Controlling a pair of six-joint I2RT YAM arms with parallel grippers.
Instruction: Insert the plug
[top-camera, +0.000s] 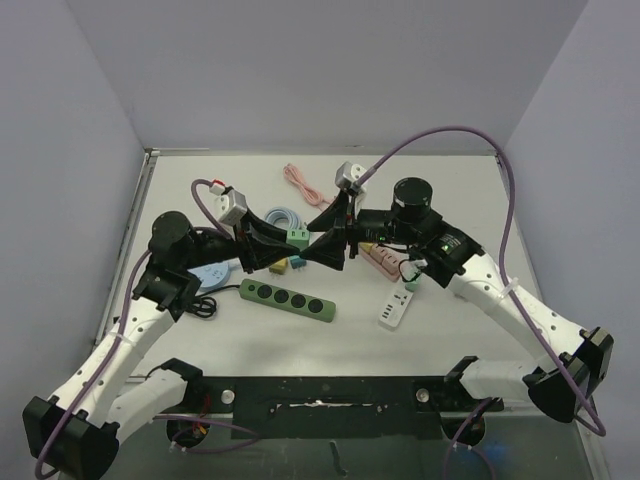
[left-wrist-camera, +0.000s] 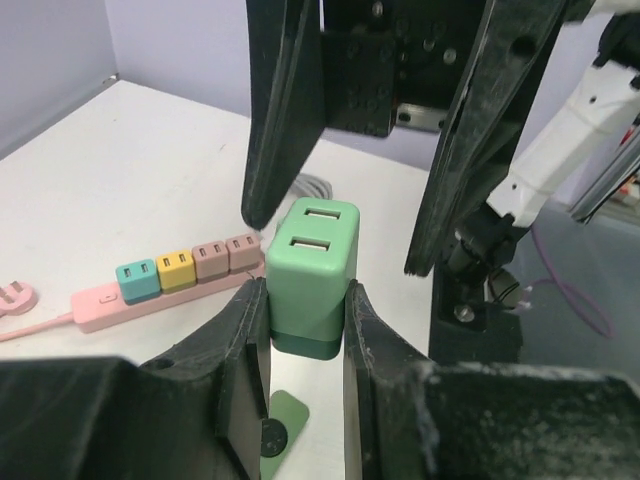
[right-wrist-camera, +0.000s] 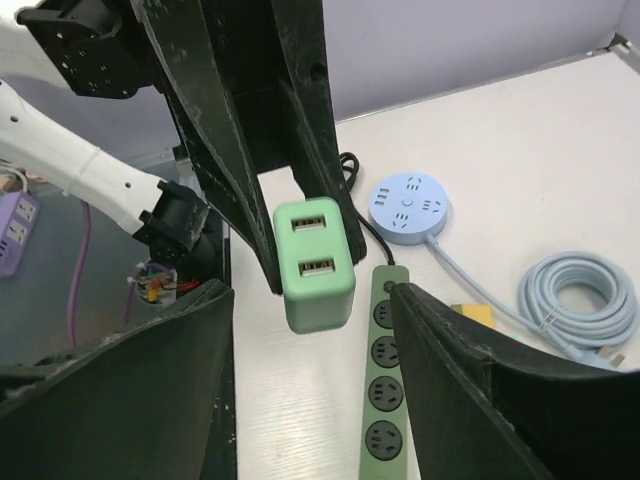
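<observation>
green usb plug (left-wrist-camera: 312, 265) is clamped at its lower sides by the left gripper (left-wrist-camera: 305, 330), two usb ports facing the right arm. its prongs are hidden behind the fingers (left-wrist-camera: 245, 335). it is held up over the middle of the table (top-camera: 450, 330), near the far end of the dark green power strip (right-wrist-camera: 385, 400). right gripper (right-wrist-camera: 312, 295) is spread wide, jaws either side of the plug and apart from it. pink power strip's cord is cut off at the left edge. markings on the strips are too small to read.
</observation>
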